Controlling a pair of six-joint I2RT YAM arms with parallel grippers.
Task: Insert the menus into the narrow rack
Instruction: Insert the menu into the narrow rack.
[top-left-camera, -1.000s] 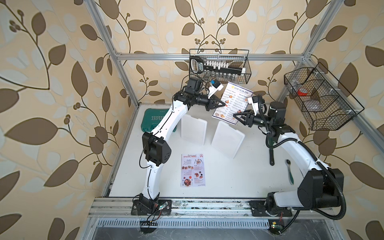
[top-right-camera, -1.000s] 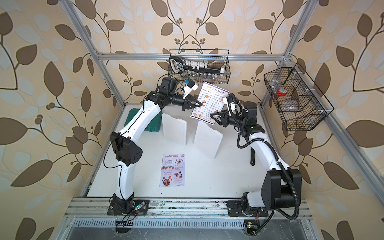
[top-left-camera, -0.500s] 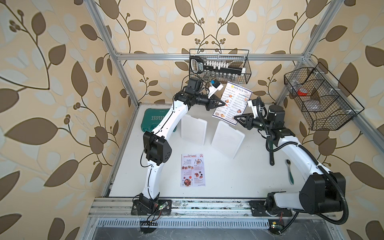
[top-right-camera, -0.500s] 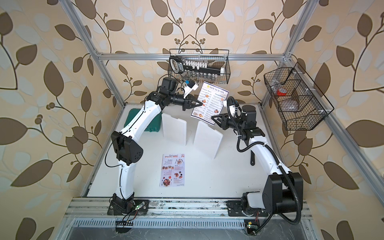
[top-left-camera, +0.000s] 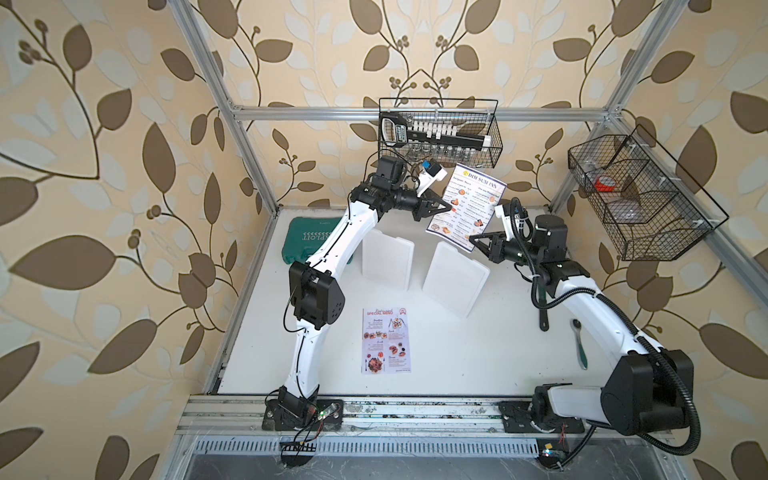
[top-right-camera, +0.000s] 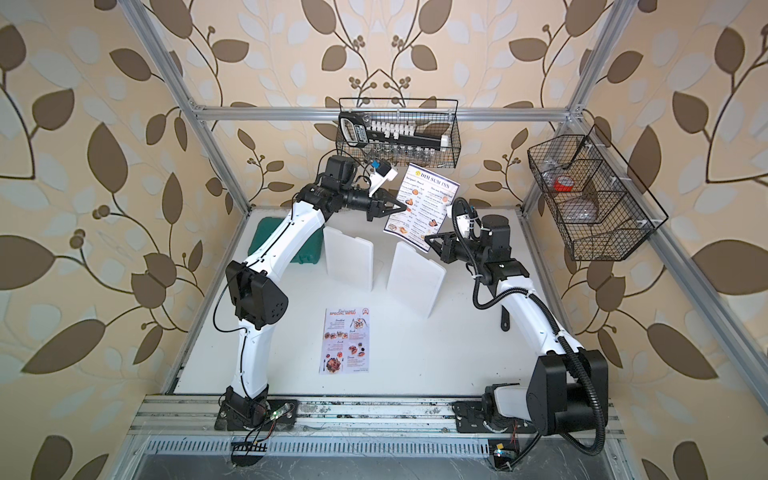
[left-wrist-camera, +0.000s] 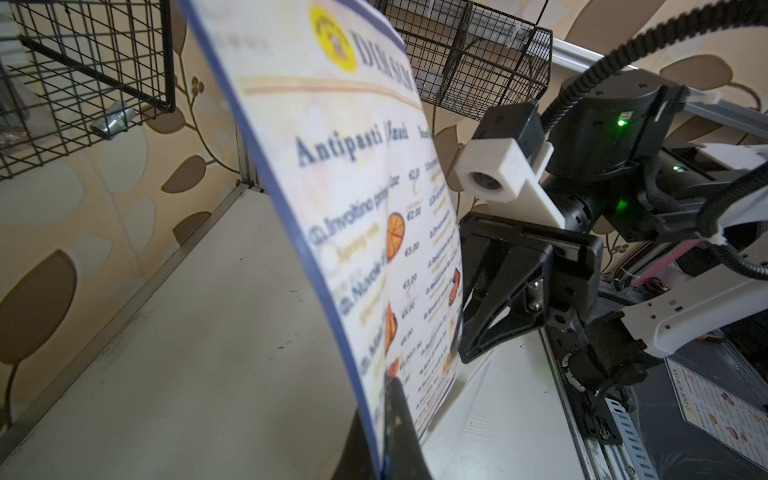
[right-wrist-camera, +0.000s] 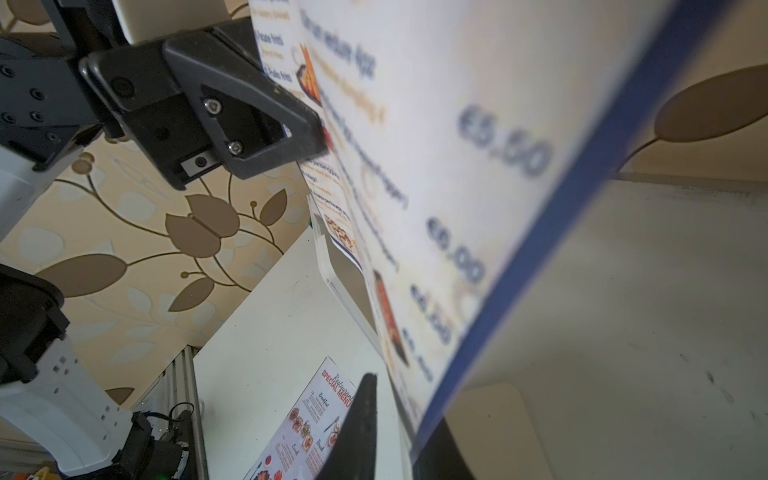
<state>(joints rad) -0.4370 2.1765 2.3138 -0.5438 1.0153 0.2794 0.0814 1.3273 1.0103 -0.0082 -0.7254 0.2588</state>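
Dim Sum Inn menu (top-left-camera: 467, 208), a thin navy-bordered printed sheet with food photos, is held in the air between the two sets of jaws. It is clear of the white table (top-left-camera: 478, 353), and its top edge is just beneath the narrow black wire rack (top-left-camera: 494, 137) on the back wall.

Left arm: upper link rising from the base, elbow bent, forearm raised toward the back wall, wrist roughly level. Left gripper (top-left-camera: 446, 205): jaws clenched on the sheet's side edge.

Right arm: forearm sloping up and back, wrist turned so the right gripper (top-left-camera: 473, 239) faces the left one across the sheet, at its lower corner.

Both top views: white-pink Special Menu sheet (top-right-camera: 345, 340) lies flat on the table, well below and in front of both jaws. White upright panels (top-left-camera: 455, 278) stand beneath them.

Left wrist view alone: the held sheet is bowed, with the right jaws at its far edge.

Right wrist view alone: the right jaws are narrowly parted astride the blue border. A gap shows between one finger (right-wrist-camera: 365, 415) and the paper, so there is no clamp. The left jaws pinch the opposite edge.
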